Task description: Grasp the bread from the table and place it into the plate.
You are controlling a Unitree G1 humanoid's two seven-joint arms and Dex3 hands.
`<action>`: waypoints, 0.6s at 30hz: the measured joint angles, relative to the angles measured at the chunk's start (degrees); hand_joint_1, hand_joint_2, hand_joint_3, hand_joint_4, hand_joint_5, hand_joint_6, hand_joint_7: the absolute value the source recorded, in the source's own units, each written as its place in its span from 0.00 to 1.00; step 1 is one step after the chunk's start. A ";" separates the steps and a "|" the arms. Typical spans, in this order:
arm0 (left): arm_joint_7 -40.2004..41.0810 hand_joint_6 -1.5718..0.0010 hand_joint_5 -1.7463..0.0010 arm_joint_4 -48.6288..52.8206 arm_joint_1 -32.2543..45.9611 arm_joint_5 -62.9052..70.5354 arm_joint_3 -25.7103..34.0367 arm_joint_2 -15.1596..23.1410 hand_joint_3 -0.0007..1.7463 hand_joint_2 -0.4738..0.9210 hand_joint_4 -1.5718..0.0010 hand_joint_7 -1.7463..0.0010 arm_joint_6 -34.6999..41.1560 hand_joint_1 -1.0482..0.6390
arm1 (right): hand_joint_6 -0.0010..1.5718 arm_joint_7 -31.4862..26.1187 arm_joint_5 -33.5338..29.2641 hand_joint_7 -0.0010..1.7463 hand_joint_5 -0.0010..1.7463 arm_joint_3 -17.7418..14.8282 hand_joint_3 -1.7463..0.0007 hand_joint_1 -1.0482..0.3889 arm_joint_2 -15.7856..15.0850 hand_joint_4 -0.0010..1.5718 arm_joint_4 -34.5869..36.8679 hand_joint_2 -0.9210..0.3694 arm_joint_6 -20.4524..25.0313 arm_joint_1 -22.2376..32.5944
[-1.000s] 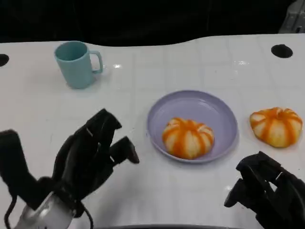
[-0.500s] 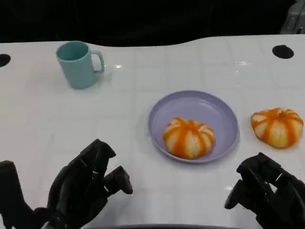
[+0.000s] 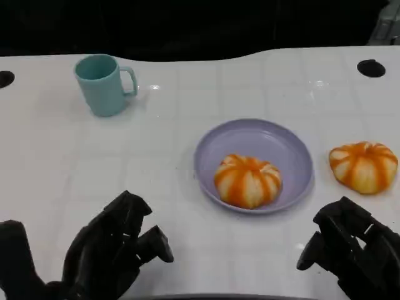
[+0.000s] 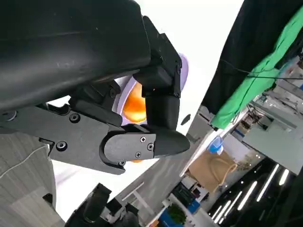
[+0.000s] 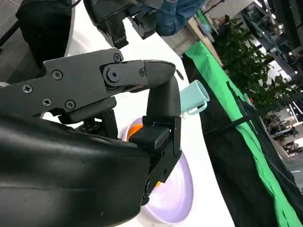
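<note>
There are 2 bread rolls, both round with orange stripes over a pale crust. 1 roll [image 3: 248,180] lies inside the lavender plate [image 3: 284,142], toward its near rim. The other roll [image 3: 363,165] sits on the bare table [image 3: 175,106], just beside the plate on its right and apart from it. There is 1 plate, round and shallow, near the middle of the table. There is 1 teal mug [image 3: 102,84], upright, well apart from the plate at the far left, its handle turned toward the plate.

2 black hands show at the near edge. The left hand [image 3: 112,249] hangs low at the lower left, fingers [image 3: 133,209] loosely curled and apart, holding nothing. The right hand [image 3: 350,249] sits at the lower right, near the roll on the table but not touching it; its fingers are bent inward with nothing between them, and how closely they meet I cannot tell.

The table is white and glossy, with faint grid lines and small glints of light. 2 dark round holes sit along its far side, 1 at the left edge [image 3: 5,79] and 1 at the right [image 3: 371,67]. Behind the table the background is black.

In the wrist views a green cloth [image 5: 246,137] hangs over a dark drape, with potted foliage [image 5: 251,61] beyond, and strip lights [image 4: 274,177] glow in a cluttered room.
</note>
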 measured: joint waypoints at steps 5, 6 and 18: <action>0.61 0.60 0.00 -0.04 0.91 0.89 -0.47 -0.07 0.27 1.00 0.45 0.00 -0.05 0.29 | 0.39 -0.05 0.00 0.79 0.97 -0.01 0.91 0.36 0.00 0.40 0.00 0.00 0.12 -0.11; 0.61 0.60 0.00 -0.04 0.92 0.96 -0.49 -0.06 0.27 1.00 0.45 0.00 -0.07 0.29 | 0.39 -0.07 -0.01 0.79 0.97 -0.01 0.91 0.36 0.00 0.40 0.00 0.00 0.17 -0.16; 0.57 0.62 0.00 1.09 -0.57 1.00 -0.29 0.14 0.24 1.00 0.47 0.00 -0.82 0.28 | 0.38 -0.07 -0.17 0.80 0.98 -0.04 0.91 0.36 -0.01 0.38 1.24 0.00 0.17 -1.15</action>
